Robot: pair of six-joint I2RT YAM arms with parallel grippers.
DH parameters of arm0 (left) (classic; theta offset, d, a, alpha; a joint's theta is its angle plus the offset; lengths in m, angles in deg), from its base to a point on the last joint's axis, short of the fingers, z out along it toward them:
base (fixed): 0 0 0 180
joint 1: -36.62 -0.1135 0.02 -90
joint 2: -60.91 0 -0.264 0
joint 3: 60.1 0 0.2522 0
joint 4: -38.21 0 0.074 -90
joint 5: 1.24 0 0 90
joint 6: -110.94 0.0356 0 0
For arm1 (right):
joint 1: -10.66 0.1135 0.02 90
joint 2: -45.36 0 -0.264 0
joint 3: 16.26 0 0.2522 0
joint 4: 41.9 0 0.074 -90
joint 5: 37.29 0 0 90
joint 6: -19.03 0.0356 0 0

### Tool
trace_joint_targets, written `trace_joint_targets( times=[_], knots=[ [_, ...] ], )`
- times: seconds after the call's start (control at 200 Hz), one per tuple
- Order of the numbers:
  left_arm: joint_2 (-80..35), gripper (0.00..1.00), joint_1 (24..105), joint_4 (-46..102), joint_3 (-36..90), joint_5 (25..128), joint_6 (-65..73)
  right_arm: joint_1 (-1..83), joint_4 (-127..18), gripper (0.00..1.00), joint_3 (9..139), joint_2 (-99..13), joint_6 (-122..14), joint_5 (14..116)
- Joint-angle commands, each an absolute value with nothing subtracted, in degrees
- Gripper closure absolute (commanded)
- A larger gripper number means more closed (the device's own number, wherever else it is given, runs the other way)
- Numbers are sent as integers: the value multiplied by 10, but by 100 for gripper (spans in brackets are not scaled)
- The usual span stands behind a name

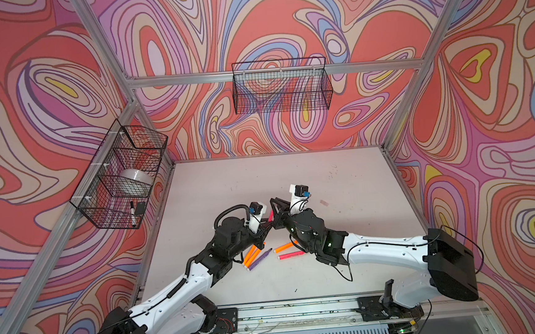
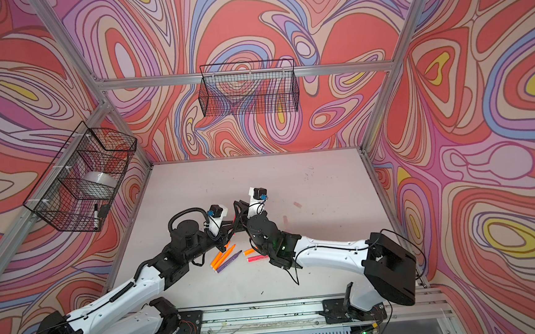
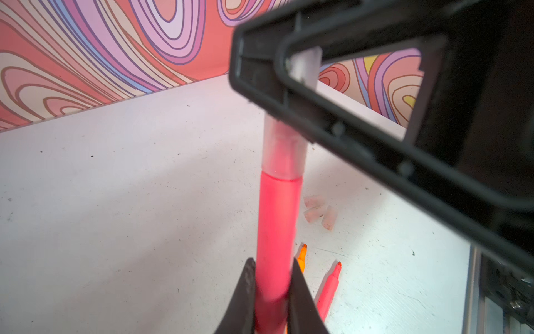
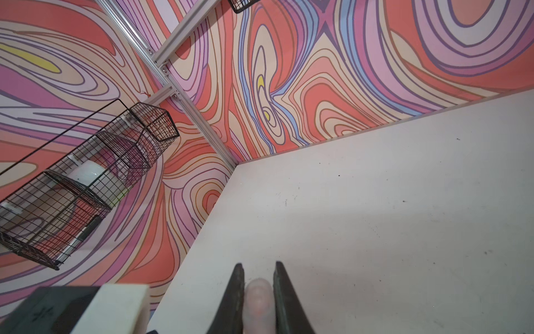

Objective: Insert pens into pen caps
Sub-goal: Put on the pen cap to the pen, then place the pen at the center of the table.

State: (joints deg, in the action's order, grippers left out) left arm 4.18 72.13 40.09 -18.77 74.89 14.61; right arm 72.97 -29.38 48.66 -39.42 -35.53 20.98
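left gripper (image 3: 272,261): jaws pinching the barrel of a hot pink slim marker pen (image 3: 277,219). The pen sticks straight out past the fingertips.
right gripper (image 4: 258,264): jaws pressed onto a short translucent whitish plastic pen cap (image 4: 258,300), which sits between the two fingers (image 4: 235,292).
pen vs cap: the pen's front end is inside the cap, and pink shows through the cap wall. The cap rim meets the coloured barrel. Can't tell if it's fully seated.
gripper spacing: in both top views the two tips nearly meet, both raised off the white tabletop (image 1: 229,189).
loose pens, left side: two neon orange pens (image 1: 249,253) and a purple pen (image 1: 259,258) lie side by side on the table, below the left gripper, toward the arm bases.
loose pens, right side: a third orange pen (image 1: 284,246) and a second pink pen (image 1: 290,255) lie roughly parallel, under the right gripper's wrist.
loose caps: three pale translucent caps (image 3: 315,214) are clustered on the table beyond the left gripper's tips, close beside the held pen's line.
off to the left gripper's side: a black wire basket (image 1: 100,186) on the wall, well apart, with a white black-capped marker (image 1: 132,212) inside.
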Motion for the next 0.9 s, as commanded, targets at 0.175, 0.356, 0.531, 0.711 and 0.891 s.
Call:
trace_joint_targets(
  times=[0.175,0.356,0.531,0.711,0.891],
  knots=[
    [34,100,691,601,-163,704,98,784,-396,100,495,-382,-391,293],
    [36,100,691,592,-200,709,89,784,-423,58,527,-367,-425,274],
    [22,100,691,545,-208,760,77,784,-447,21,536,-339,-443,249],
    [-21,100,671,461,-201,861,34,784,-458,15,493,-307,-427,215],
    [-108,100,583,371,-142,833,-23,781,-467,14,438,-281,-400,167]
  ],
)
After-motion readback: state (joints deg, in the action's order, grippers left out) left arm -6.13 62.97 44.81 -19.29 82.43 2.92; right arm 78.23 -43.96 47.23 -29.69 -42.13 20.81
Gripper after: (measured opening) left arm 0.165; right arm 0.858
